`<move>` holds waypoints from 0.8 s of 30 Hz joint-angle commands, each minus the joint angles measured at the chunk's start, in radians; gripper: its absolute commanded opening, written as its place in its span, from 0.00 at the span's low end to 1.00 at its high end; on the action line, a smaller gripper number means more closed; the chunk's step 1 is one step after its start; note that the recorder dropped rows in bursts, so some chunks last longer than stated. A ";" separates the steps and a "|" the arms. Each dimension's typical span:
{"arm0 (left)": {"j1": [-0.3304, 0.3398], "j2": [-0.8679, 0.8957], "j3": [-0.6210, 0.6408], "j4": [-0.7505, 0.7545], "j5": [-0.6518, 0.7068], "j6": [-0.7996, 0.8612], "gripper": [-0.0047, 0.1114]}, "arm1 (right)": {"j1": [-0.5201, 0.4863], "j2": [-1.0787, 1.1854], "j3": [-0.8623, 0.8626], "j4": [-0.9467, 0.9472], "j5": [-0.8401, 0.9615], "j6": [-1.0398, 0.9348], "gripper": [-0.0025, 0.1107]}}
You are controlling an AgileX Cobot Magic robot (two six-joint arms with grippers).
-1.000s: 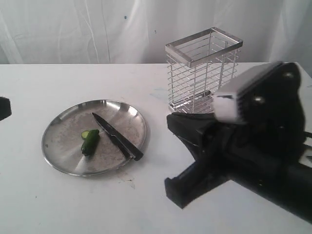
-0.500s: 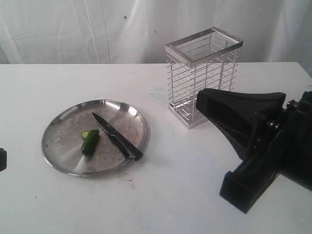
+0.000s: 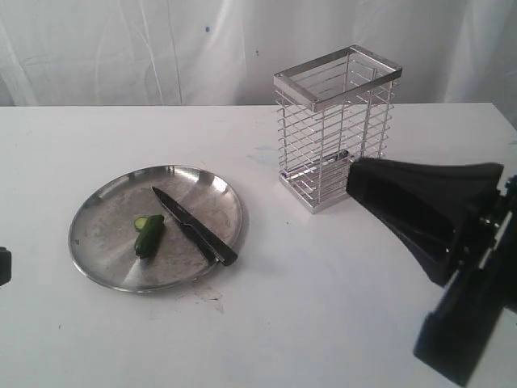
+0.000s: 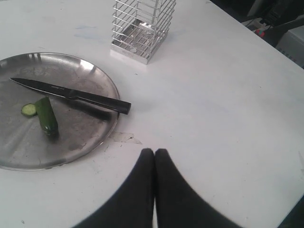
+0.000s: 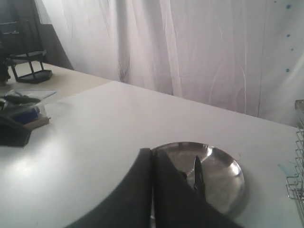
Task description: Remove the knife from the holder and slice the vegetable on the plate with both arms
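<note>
The knife (image 3: 194,228) lies flat on the plate (image 3: 105,242), its black handle hanging over the rim. Beside its blade rests the vegetable (image 3: 149,237), with one cut slice (image 3: 142,221) at its end. The holder (image 3: 335,129) stands empty behind and to the right. My right gripper (image 3: 359,178) hovers in front of the holder, well away from the plate; the right wrist view shows it (image 5: 152,151) shut and empty, hiding part of the plate (image 5: 223,175) and the knife (image 5: 198,175). My left gripper (image 4: 154,151) is shut and empty above the table, just off the plate (image 4: 90,137), knife (image 4: 71,94) and vegetable (image 4: 46,116).
A white curtain hangs behind the table. A black sliver of the left arm (image 3: 2,267) shows at the left edge. Cables and equipment (image 4: 280,23) sit beyond the table's far side. A second table carries a black stand (image 5: 28,66) and clutter (image 5: 19,111).
My right arm has pulled back to the right and lower, away from the plate. The left arm's visible bit dropped down the left edge. Knife, vegetable and holder have not moved.
</note>
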 commanded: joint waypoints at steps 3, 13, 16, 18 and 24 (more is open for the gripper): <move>0.000 -0.006 0.006 -0.016 0.006 -0.003 0.04 | -0.282 -0.147 0.072 -0.013 0.344 -0.026 0.02; 0.000 -0.006 0.006 -0.016 0.006 -0.003 0.04 | -0.577 -0.408 0.147 -0.003 0.414 -0.003 0.02; 0.000 -0.006 0.006 -0.016 0.006 -0.003 0.04 | -0.577 -0.415 0.147 0.001 0.353 0.010 0.02; 0.000 -0.006 0.006 -0.016 0.006 -0.003 0.04 | -0.577 -0.415 0.147 0.001 0.314 0.015 0.02; 0.000 -0.006 0.006 -0.016 0.006 -0.003 0.04 | -0.604 -0.409 0.156 -0.656 0.347 0.563 0.02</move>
